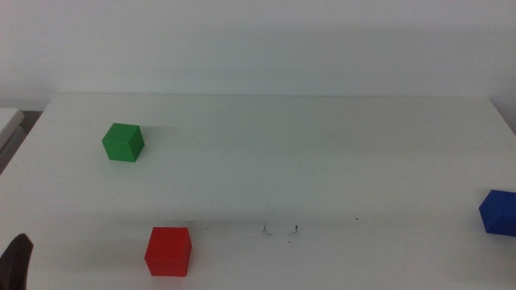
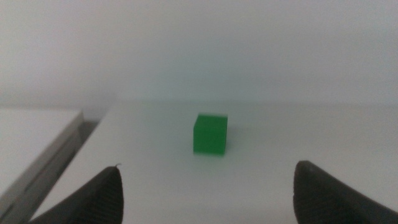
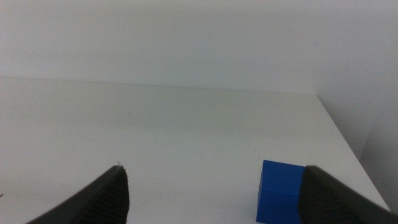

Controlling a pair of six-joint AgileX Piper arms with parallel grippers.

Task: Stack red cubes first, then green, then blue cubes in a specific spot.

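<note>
wall: plain white | table: white, scuffed

The green cube is sitting far left on the table. The red cube is lying nearer, slightly right of it. The blue cube is resting at the right edge, well apart from both.

Three solid cubes — red, green and blue — show plain matte faces, smooth and free of glare. The white table looks smooth with a faint sheen — small dark scuff marks break its finish near the front edge.
</note>
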